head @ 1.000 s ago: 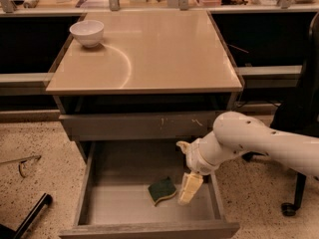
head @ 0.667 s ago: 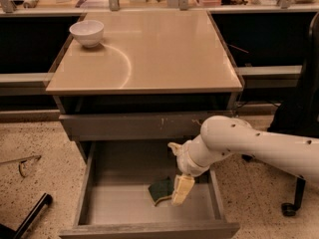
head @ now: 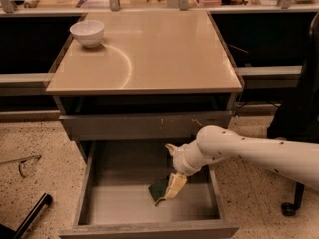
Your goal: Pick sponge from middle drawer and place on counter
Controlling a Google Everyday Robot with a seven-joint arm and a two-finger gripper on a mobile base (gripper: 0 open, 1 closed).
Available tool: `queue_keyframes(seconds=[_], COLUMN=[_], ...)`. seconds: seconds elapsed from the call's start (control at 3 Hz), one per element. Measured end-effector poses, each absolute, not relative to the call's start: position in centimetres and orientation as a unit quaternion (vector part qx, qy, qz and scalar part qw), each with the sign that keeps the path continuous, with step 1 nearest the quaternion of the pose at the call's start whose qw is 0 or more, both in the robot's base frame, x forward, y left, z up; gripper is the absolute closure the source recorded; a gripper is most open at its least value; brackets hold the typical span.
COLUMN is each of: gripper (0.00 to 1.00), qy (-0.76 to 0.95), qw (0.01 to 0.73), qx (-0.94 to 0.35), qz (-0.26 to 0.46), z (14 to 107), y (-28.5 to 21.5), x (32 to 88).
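Note:
The sponge (head: 158,191), dark green with a yellow-tan edge, sits on the grey floor of the open middle drawer (head: 119,203), right of the middle. My gripper (head: 173,187) reaches down into the drawer from the right on a white arm and touches the sponge's right side. The sponge lies flat. The beige counter (head: 164,49) with its pale arc mark is above the drawers, and nothing of the arm is over it.
A white bowl (head: 87,32) stands at the counter's back left corner. A shut grey drawer front with pale scratches (head: 144,125) is above the open drawer. A black chair (head: 299,118) stands at the right. Dark objects lie on the speckled floor at the left.
My arm has moved left and deeper into the drawer, bringing the gripper down against the sponge. The sponge still lies flat.

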State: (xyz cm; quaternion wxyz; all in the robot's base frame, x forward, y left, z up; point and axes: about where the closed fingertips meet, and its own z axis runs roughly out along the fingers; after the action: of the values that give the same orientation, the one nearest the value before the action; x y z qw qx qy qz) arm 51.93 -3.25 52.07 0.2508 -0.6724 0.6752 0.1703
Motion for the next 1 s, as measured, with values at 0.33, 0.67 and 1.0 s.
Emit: queue_keyframes(seconds=[0.33,0.67,1.0], gripper=[0.00,0.00,0.00], qy=[0.686,0.686,0.680], qw=[0.251,0.251,0.258], qx=[-0.653,-0.653,-0.652], qz=[0.200,0.200,0.214], z=[48.1,48.1,46.9], y=[-3.1,-3.1,-2.6], x=[53.6,53.6,53.6])
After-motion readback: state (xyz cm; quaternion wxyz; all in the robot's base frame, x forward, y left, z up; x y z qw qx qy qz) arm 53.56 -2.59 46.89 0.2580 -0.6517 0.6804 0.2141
